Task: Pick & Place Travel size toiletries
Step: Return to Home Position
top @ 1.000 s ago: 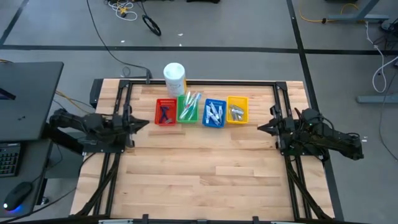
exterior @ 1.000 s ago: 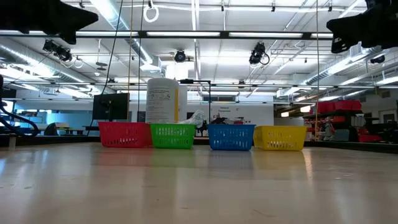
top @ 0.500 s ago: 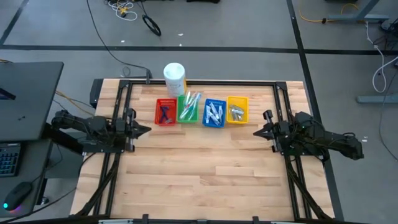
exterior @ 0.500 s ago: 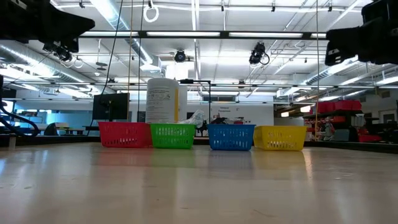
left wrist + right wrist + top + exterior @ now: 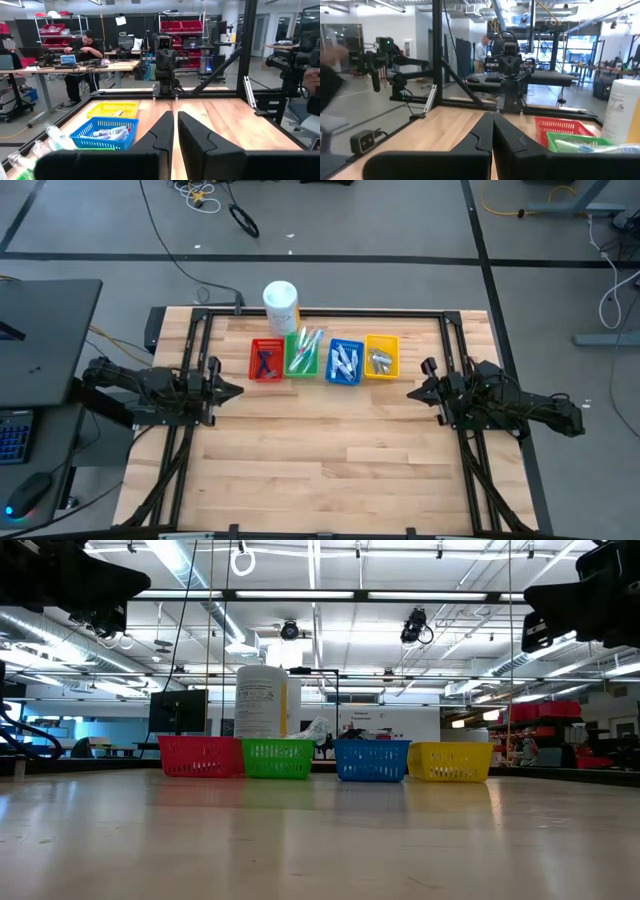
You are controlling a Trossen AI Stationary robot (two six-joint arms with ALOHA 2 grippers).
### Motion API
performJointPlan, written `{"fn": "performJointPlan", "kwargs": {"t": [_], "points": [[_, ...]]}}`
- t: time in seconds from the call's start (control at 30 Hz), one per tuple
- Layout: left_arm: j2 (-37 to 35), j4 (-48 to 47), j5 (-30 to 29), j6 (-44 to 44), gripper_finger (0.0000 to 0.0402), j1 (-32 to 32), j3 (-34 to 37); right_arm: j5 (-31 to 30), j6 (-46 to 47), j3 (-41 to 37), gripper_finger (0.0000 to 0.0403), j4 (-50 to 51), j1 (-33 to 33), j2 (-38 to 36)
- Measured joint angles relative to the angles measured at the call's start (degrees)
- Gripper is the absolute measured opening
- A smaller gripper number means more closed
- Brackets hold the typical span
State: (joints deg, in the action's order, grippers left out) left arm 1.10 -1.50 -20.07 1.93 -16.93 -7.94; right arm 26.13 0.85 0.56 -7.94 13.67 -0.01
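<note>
Toiletries lie in the bin row toward the far side of the table (image 5: pixel 320 450): dark blue razors (image 5: pixel 265 363) in the red bin (image 5: pixel 252 361), toothbrushes (image 5: pixel 306 348) in the green bin (image 5: pixel 302 373), white tubes (image 5: pixel 343 360) in the blue bin (image 5: pixel 343 382), and silvery items (image 5: pixel 379 361) in the yellow bin (image 5: pixel 383 338). The left arm (image 5: pixel 150 388) is at the table's left side, jaws drawn together to a thin slit. The right arm (image 5: pixel 510 405) is at the right side, jaws pressed together; both point inward, well apart from the bins.
</note>
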Motion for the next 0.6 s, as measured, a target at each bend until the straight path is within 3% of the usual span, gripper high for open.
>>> {"fn": "performJointPlan", "kwargs": {"t": [0.6], "points": [[0.0,0.0,-0.2,0.4,0.0035,0.0,0.0,0.0,6.9,0.0,0.0008,1.4,0.0,0.0]]}}
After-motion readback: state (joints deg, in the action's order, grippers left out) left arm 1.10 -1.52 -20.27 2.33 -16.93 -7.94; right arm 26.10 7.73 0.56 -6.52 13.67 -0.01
